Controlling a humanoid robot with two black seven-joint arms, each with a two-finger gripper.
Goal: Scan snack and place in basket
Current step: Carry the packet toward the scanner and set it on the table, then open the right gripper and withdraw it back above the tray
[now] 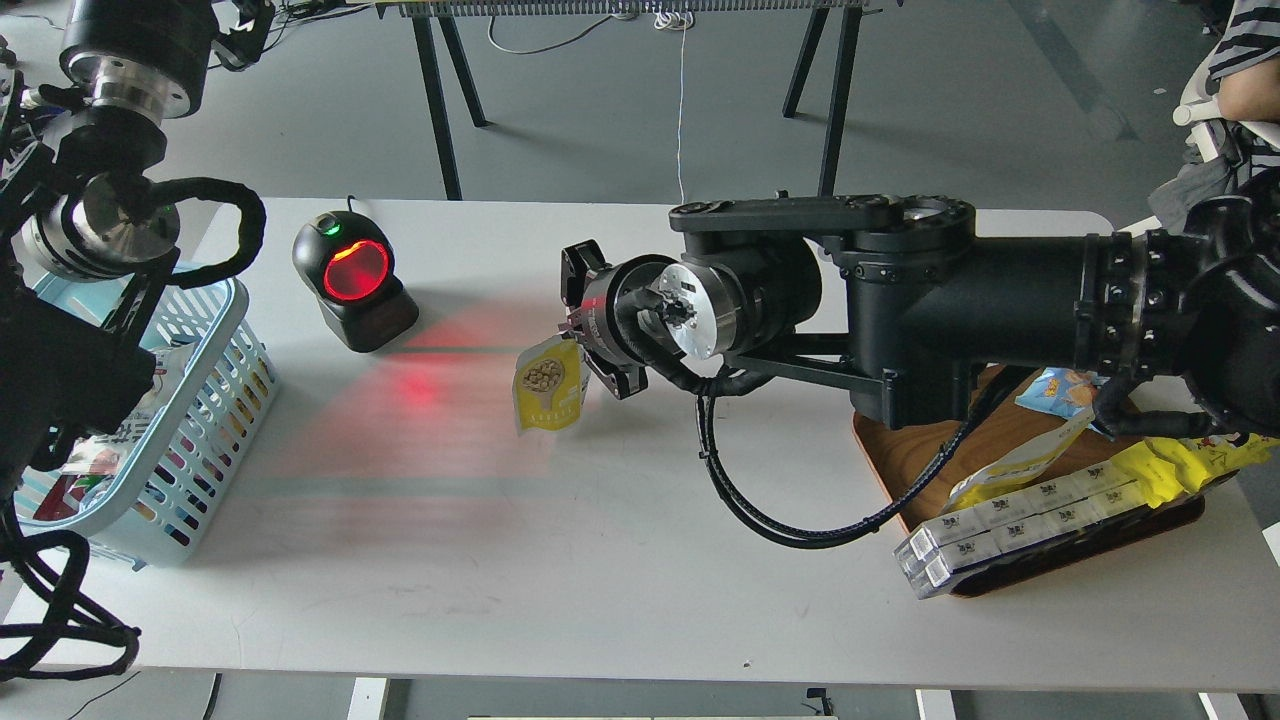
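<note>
Grey floor and black trestle legs lie beyond our white table (pixel 560 560). Our right pincer (pixel 580 345) pinches the snack (pixel 548 385) by its top edge, so the pouch hangs above the table, its yellow front with the round picture toward us; its print is too small to read. Left of it the scanner (pixel 352 278) glows red. Farther left sits the basket (pixel 215 400). Our left pincer shows at the top left.
</note>
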